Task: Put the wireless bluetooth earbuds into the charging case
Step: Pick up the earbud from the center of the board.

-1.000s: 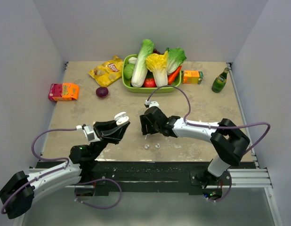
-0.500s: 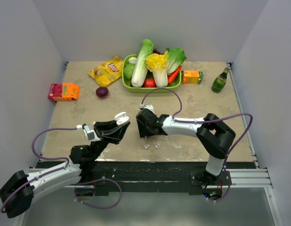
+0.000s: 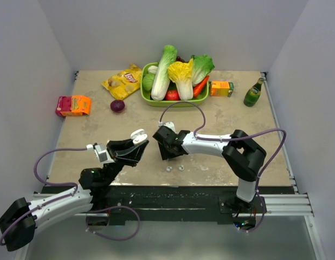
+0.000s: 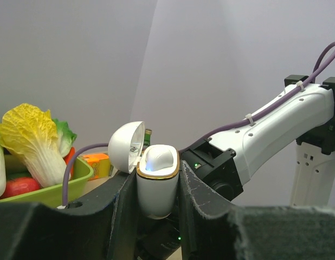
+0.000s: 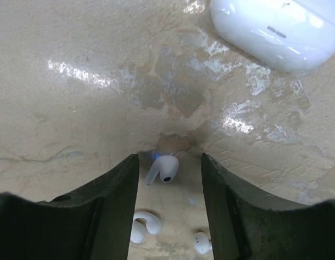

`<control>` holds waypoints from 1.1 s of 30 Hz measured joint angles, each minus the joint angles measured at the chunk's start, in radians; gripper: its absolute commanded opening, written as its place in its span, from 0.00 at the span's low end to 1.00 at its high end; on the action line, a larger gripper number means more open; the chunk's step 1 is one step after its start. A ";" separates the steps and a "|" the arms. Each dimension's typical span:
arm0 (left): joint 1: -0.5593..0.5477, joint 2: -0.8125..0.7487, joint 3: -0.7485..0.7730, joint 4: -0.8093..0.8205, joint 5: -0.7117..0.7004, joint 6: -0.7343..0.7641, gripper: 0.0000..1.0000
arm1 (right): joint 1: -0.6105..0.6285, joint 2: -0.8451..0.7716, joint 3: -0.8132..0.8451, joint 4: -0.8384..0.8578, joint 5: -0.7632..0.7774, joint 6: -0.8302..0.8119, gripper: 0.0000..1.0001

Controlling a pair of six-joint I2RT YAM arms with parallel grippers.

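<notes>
The white charging case [image 4: 155, 184] with a gold rim stands upright between my left gripper's [image 4: 156, 174] fingers, its lid [image 4: 126, 146] flipped open to the left. From above, the case [image 3: 138, 135] is held over the table's front left. My right gripper [image 5: 170, 158] points down at the table, open. A white stemmed earbud [image 5: 163, 169] lies between its fingers, touching neither. A hook-shaped earbud [image 5: 145, 225] and a small round one [image 5: 201, 242] lie nearer the wrist. From above, two earbuds [image 3: 168, 169] [image 3: 181, 167] show just in front of the right gripper [image 3: 163, 154].
A glossy white rounded object [image 5: 276, 30] fills the right wrist view's top right. At the back stand a green basket [image 3: 144, 95] of vegetables, a chips bag [image 3: 123, 81], an orange carton [image 3: 221, 88] and a green bottle [image 3: 253, 93]. A red-orange pack [image 3: 73, 105] and a purple onion [image 3: 117, 106] lie left.
My right arm has swung left toward the left gripper and its jaws have narrowed. The left gripper and the case have stayed put.
</notes>
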State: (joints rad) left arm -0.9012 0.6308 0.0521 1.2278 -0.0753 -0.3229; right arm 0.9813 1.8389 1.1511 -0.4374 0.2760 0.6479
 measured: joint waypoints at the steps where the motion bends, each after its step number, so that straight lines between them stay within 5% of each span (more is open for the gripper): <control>1: -0.001 0.000 0.000 -0.003 -0.001 0.000 0.00 | 0.000 0.005 0.010 -0.015 -0.001 -0.001 0.55; 9: -0.008 0.001 0.000 -0.008 -0.005 -0.001 0.00 | 0.009 0.084 0.132 -0.146 -0.006 -0.006 0.59; 33: -0.037 -0.044 0.000 -0.024 -0.022 -0.007 0.00 | 0.011 0.065 0.108 -0.161 -0.036 0.019 0.34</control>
State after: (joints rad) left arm -0.9386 0.5865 0.0521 1.2034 -0.0975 -0.3302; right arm 0.9920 1.9038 1.2591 -0.5980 0.2401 0.6666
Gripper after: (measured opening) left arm 0.348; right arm 0.354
